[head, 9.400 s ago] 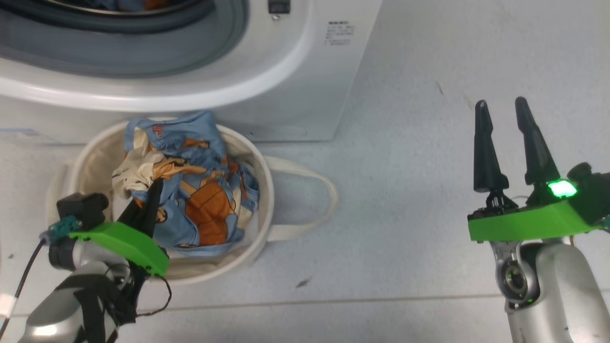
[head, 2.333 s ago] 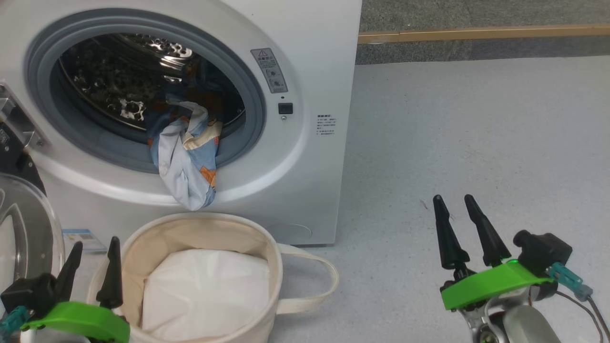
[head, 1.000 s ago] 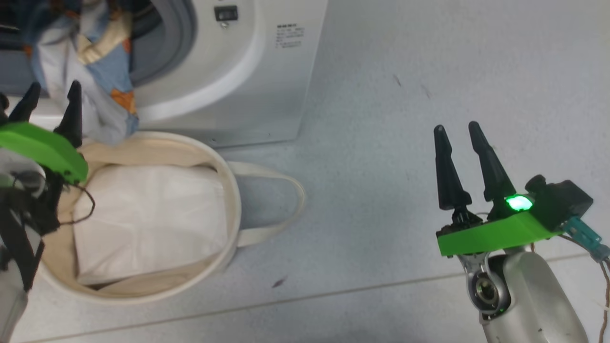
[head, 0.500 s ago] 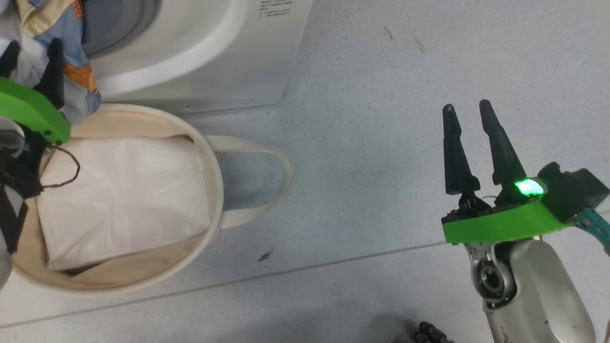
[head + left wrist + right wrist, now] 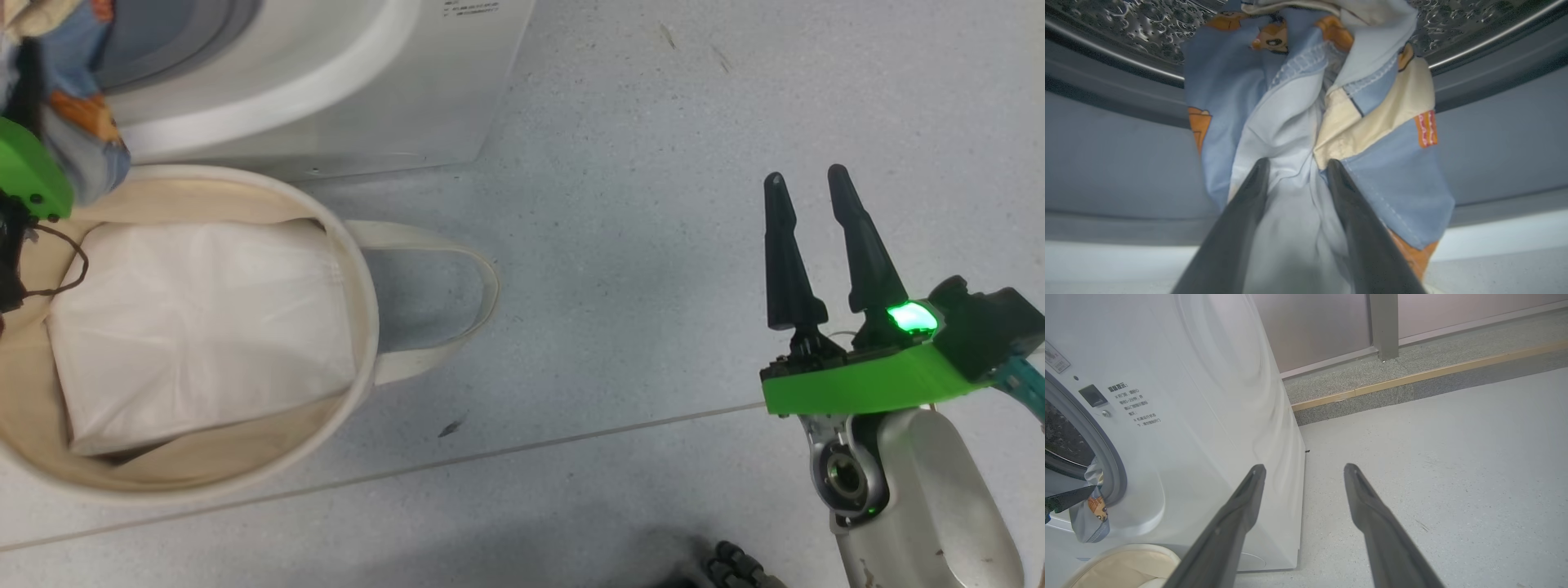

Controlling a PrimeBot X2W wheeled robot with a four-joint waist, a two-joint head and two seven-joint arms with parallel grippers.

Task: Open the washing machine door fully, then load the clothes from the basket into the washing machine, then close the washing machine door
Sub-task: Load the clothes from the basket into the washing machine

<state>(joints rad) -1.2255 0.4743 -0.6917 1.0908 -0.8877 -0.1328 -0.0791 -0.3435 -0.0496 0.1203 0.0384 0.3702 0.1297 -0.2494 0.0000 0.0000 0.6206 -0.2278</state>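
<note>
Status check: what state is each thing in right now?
washing machine: front opening uncovered.
clothes: hanging out of that opening.
basket: holds just a white sheet.
left hand: fingers astride the clothes, grip unclear.
right hand: open, empty.

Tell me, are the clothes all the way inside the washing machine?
Only partly in. The clothes spill from the steel drum over the grey ring and hang down outside the washing machine front.
</note>
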